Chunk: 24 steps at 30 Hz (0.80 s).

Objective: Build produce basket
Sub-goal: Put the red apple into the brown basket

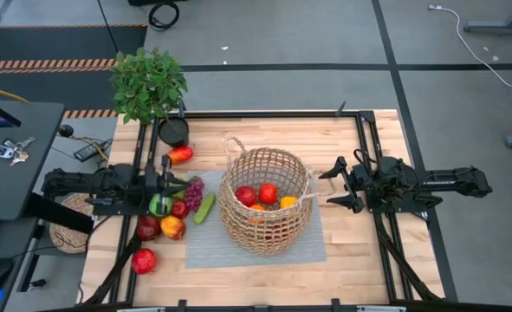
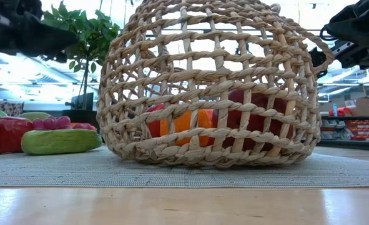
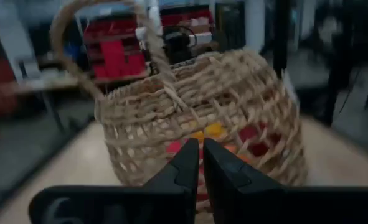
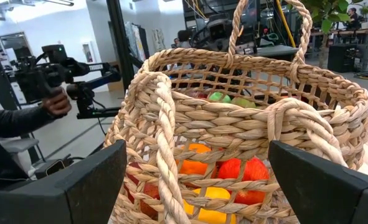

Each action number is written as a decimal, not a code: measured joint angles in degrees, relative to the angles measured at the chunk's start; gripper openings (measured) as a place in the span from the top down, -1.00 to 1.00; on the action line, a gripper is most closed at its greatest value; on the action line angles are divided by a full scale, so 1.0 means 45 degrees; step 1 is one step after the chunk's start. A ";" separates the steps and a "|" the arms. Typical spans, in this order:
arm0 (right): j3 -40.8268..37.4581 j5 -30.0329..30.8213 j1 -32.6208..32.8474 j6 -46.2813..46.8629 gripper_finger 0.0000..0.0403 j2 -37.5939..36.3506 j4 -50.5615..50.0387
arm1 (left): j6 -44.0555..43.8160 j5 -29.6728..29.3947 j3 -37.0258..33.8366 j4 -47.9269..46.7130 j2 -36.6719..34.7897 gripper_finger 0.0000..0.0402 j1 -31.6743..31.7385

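Note:
The wicker basket [image 1: 264, 201] stands upright on a grey mat [image 1: 204, 251] at mid-table, holding red apples [image 1: 257, 194] and orange and yellow fruit [image 4: 199, 171]. More produce lies left of it: a pepper [image 1: 179, 155], grapes [image 1: 192, 189], a cucumber [image 1: 204, 208], a green apple [image 1: 159, 205] and red apples [image 1: 148, 228]. My left gripper [image 3: 201, 163] hovers shut over that pile, pointing level at the basket. My right gripper [image 4: 197, 155] stands open just right of the basket. The basket's near loop handle [image 4: 296, 124] shows between its fingers, which do not touch it.
A black pot [image 1: 174, 130] with a leafy plant [image 1: 148, 82] stands at the far left corner. One red apple [image 1: 144, 260] lies alone near the front left. A person holding a robot-arm controller is at the front side of the table. Bare wood lies in front of the mat.

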 joint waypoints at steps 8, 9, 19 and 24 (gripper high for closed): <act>0.0000 0.0000 0.0000 0.0000 -0.95 0.0000 0.0001 | -0.4587 -0.0045 -0.0005 -0.0008 0.0000 0.86 0.0010; 0.0000 0.0000 -0.0001 0.0000 -0.95 0.0000 0.0000 | -0.5259 -0.0140 -0.0005 0.0099 0.0000 0.87 0.0010; 0.0000 0.0000 -0.0003 0.0000 -0.95 0.0000 0.0001 | -0.6885 -0.0969 0.0948 0.0122 0.1054 0.88 0.0019; 0.0000 0.0000 -0.0001 0.0004 -0.95 0.0000 0.0001 | -0.7213 -0.1285 0.1825 -0.1334 0.2569 0.77 0.0019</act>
